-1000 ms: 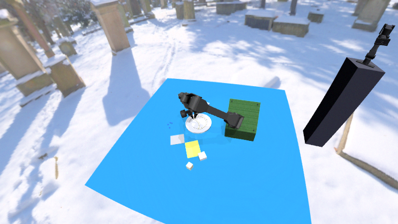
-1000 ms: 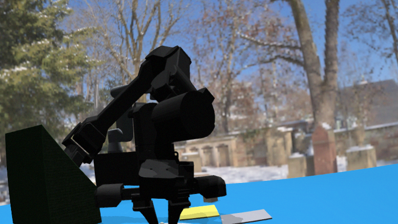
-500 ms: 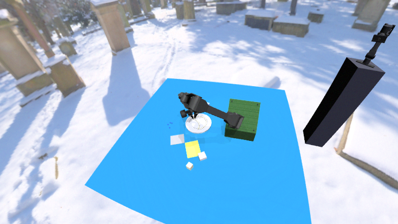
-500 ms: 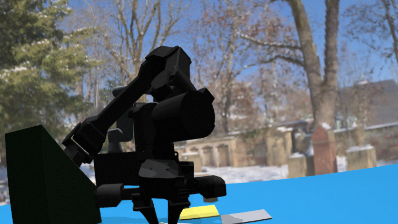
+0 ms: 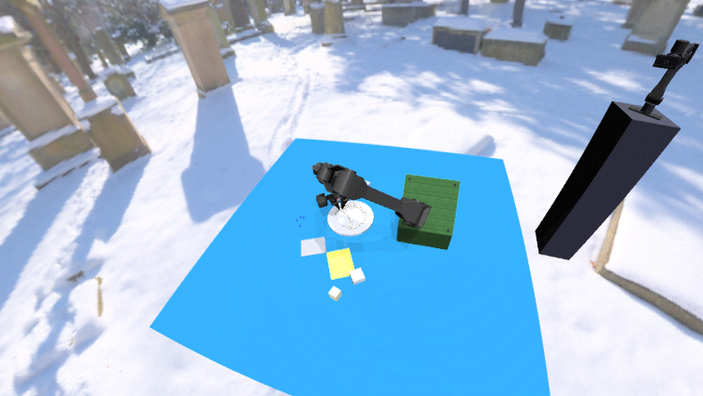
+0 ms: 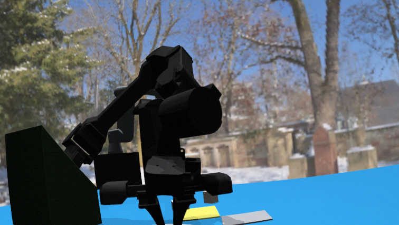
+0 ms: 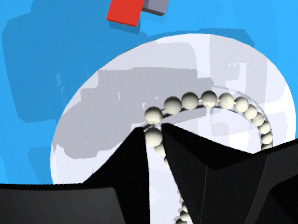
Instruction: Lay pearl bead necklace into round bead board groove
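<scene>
Curving over the white bead board (image 5: 334, 227) (image 6: 169, 224) (image 7: 125, 90), the pearl bead necklace (image 5: 350, 221) (image 7: 209, 99) arches right of centre in the wrist view. Your pincer (image 5: 340, 206) (image 6: 168, 223) (image 7: 152, 133) is narrowed on its strand at the bend. Around them, on the blue counter (image 5: 417, 305) (image 6: 321, 195) (image 7: 25, 50), you see a green block (image 5: 437, 196) (image 6: 27, 173) at centre right and a yellow square (image 5: 340, 264) (image 6: 201, 213) below the board in the top view.

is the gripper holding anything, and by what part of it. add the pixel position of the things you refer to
Yes, the pearl bead necklace (image 5: 351, 224) (image 7: 209, 99): the fingers are closed on its strand at the bend, where it doubles back near the board's rim.
</scene>
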Motion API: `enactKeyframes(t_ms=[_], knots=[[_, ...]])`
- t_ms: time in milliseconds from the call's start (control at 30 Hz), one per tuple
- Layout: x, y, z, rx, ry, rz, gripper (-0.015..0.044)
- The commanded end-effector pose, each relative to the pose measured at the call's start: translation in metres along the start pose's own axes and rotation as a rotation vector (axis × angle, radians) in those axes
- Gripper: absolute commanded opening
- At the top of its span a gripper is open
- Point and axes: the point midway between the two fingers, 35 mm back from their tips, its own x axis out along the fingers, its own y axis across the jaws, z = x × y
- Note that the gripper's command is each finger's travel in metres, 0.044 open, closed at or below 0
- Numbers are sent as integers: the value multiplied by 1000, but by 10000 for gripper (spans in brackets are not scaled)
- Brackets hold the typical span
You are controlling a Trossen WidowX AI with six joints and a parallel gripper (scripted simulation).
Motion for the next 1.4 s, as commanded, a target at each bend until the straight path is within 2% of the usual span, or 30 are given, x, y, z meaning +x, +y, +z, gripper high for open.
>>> enactKeyframes(t_ms=[0,533,1100,1367], knots=[[-1,8,3,2,1,8,0],[7,9,3,2,1,8,0],[2,8,2,3,0,2,440],[-1,7,2,2,1,8,440]])
